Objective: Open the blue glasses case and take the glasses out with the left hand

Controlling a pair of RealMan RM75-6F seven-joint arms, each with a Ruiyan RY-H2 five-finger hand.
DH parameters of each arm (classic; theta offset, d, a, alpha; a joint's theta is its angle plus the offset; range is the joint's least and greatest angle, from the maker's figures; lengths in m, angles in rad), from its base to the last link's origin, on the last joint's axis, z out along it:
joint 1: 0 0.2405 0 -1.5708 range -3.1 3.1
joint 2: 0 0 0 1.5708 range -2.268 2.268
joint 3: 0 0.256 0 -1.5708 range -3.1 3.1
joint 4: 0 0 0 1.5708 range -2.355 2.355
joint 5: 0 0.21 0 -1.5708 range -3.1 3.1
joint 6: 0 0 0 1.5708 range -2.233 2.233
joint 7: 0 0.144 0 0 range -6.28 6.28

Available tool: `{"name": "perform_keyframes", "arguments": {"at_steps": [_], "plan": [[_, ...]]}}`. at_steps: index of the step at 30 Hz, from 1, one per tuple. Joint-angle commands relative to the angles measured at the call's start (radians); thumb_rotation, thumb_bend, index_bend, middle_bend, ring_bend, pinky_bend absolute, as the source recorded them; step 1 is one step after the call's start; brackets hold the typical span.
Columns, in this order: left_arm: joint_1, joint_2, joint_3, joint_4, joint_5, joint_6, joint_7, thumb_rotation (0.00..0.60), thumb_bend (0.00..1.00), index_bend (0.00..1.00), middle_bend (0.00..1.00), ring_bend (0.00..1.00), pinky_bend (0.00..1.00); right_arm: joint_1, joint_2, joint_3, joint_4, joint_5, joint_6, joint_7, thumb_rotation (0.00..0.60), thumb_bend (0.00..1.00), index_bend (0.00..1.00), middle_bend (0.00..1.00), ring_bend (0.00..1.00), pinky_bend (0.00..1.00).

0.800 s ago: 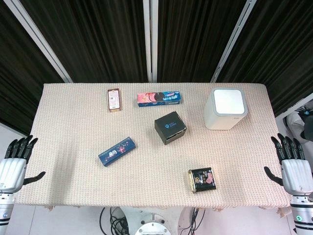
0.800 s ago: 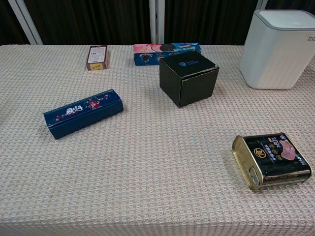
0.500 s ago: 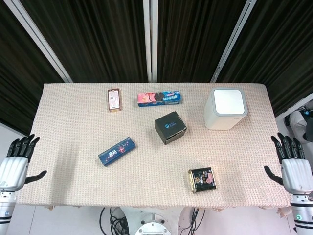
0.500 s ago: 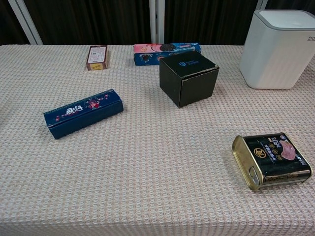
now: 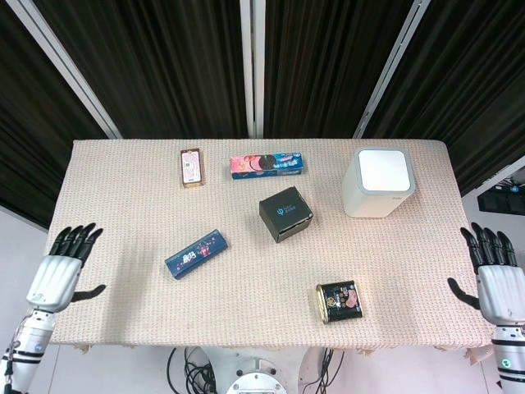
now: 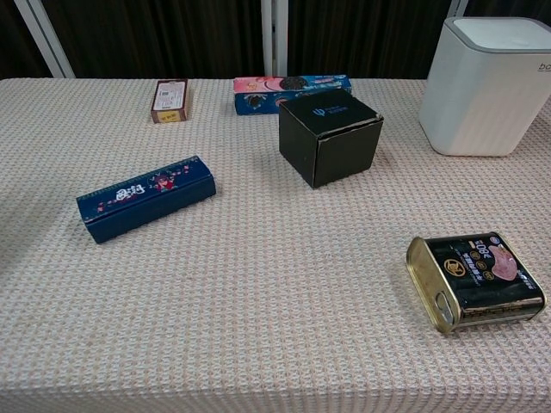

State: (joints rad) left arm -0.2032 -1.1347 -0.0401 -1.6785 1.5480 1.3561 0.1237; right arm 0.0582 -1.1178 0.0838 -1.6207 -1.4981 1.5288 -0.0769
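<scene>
The long blue printed glasses case lies closed, near-left on the worktop. The left robot hand, fingers spread and empty, is best brought squarely over its long side. The right robot hand is likewise spread, empty.

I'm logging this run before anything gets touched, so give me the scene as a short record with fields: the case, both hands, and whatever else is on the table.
glasses case: blue glasses case, closed, lying flat at the left-centre of the table, untouched
left hand: left hand over the table's left edge, fingers apart, holding nothing
right hand: right hand off the right edge, fingers apart, holding nothing
other things: black box, white container, tin can, biscuit packet, small brown packet
task stage: left hand starting its approach to the case
</scene>
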Motion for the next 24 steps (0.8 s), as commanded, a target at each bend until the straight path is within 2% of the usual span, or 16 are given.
{"name": "perform_keyframes", "arguments": {"at_steps": [1, 10, 24], "plan": [[-0.034, -0.02, -0.002, -0.022, 0.001, -0.044, 0.011, 0.6, 0.07, 0.02, 0.0, 0.0, 0.0, 0.0, 0.002, -0.001, 0.004, 0.001, -0.004, 0.007, 0.6, 0.17, 0.0, 0.0, 0.0, 0.0], [-0.145, -0.103, -0.02, -0.032, -0.03, -0.196, 0.069, 0.6, 0.07, 0.02, 0.0, 0.0, 0.01, -0.006, 0.007, -0.002, 0.012, 0.004, -0.001, 0.026, 0.6, 0.17, 0.0, 0.0, 0.0, 0.0], [-0.239, -0.186, -0.049, -0.044, -0.098, -0.29, 0.103, 0.6, 0.07, 0.02, 0.0, 0.0, 0.01, 0.002, -0.001, -0.003, 0.023, 0.01, -0.02, 0.031, 0.6, 0.17, 0.0, 0.0, 0.0, 0.0]]}}
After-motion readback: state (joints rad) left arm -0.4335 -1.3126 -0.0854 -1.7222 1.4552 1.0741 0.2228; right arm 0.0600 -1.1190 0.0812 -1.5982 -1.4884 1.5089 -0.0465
